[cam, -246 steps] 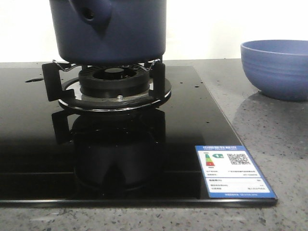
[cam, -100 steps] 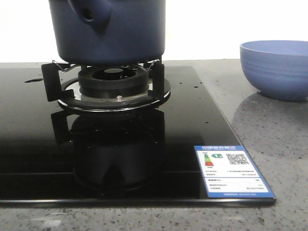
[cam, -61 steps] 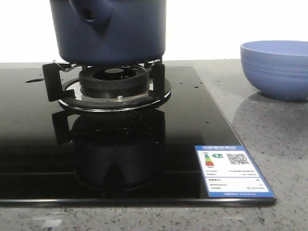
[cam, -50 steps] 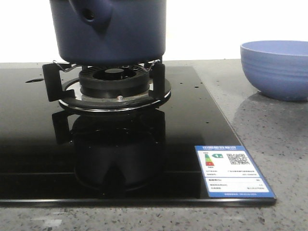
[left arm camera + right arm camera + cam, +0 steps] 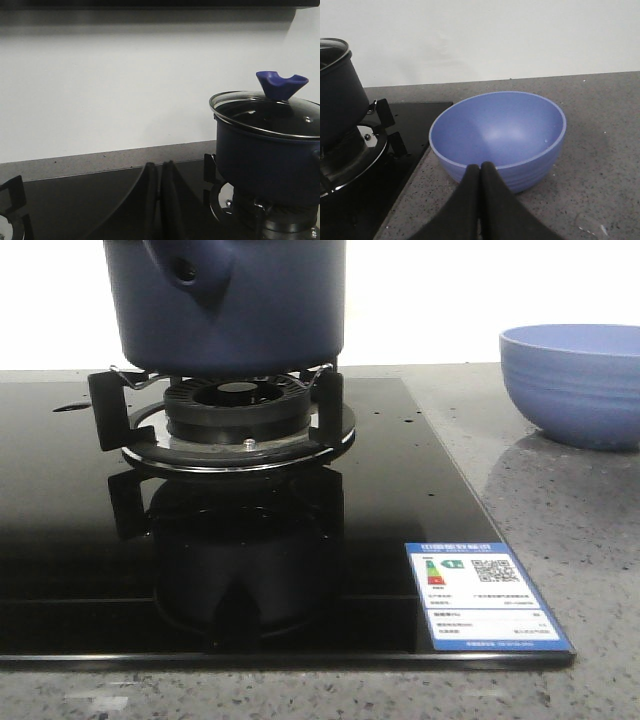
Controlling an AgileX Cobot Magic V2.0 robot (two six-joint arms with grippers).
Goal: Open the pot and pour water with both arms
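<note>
The dark navy pot (image 5: 225, 300) stands on the burner grate (image 5: 225, 415) of the black cooktop, its stubby handle with a round hole facing the front camera. In the left wrist view the pot (image 5: 267, 160) carries a glass lid (image 5: 267, 114) with a blue knob (image 5: 281, 85). My left gripper (image 5: 159, 166) is shut and empty, apart from the pot and beside it over the cooktop. My right gripper (image 5: 480, 167) is shut and empty, just before the periwinkle bowl (image 5: 497, 137). Neither gripper shows in the front view.
The periwinkle bowl (image 5: 572, 380) sits on the grey speckled counter right of the cooktop. A blue-and-white energy label (image 5: 485, 595) lies on the cooktop's front right corner. A white wall stands behind. Part of a second burner grate (image 5: 12, 200) shows in the left wrist view.
</note>
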